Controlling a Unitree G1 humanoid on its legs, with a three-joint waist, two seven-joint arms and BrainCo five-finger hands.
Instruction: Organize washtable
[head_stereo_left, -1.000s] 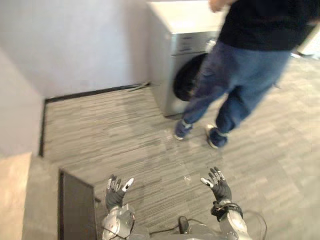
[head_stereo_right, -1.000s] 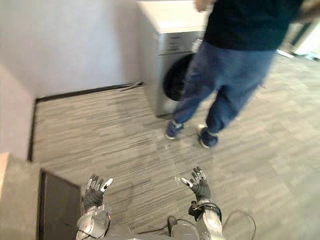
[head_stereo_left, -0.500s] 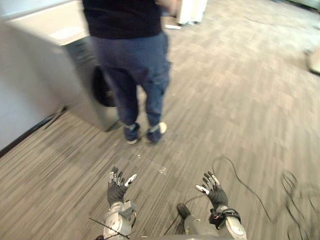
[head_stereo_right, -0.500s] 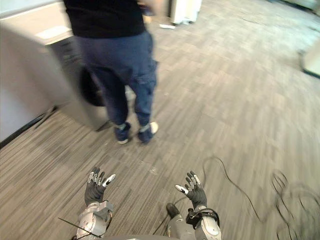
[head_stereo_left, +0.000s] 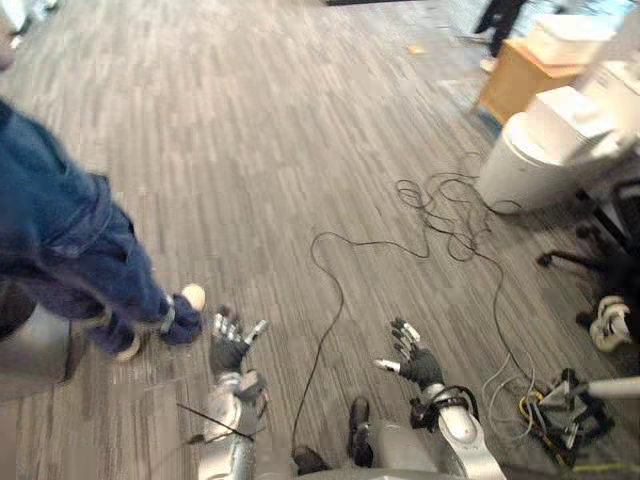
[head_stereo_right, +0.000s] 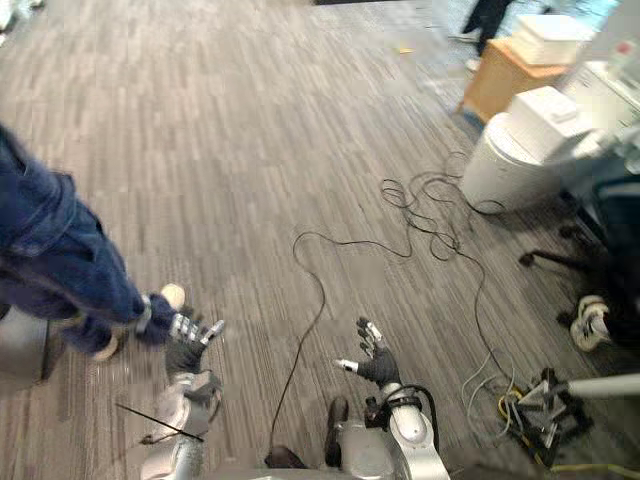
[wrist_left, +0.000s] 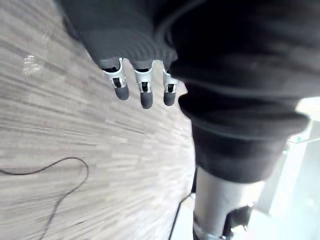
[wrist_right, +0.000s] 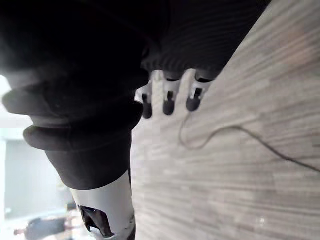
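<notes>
Both hands are held up low in front of me over the grey plank floor, with nothing in them. My left hand (head_stereo_left: 228, 350) has its fingers spread and straight, close to a person's shoe. My right hand (head_stereo_left: 415, 362) is open too, with its thumb pointing inward. In the left wrist view the fingers (wrist_left: 143, 90) hang straight over bare floor. The right wrist view shows its fingers (wrist_right: 168, 100) just as straight.
A person in blue trousers (head_stereo_left: 70, 250) stands at my left, beside a grey washing machine corner (head_stereo_left: 30, 345). At the far right stand a white toilet (head_stereo_left: 530, 150) and a wooden cabinet (head_stereo_left: 515, 85). A chair base (head_stereo_left: 580, 260) and shoes (head_stereo_left: 608, 325) lie nearer.
The camera has swung to the right, so the person and the washing machine now sit at the picture's left edge. Both hands stay raised and open.
</notes>
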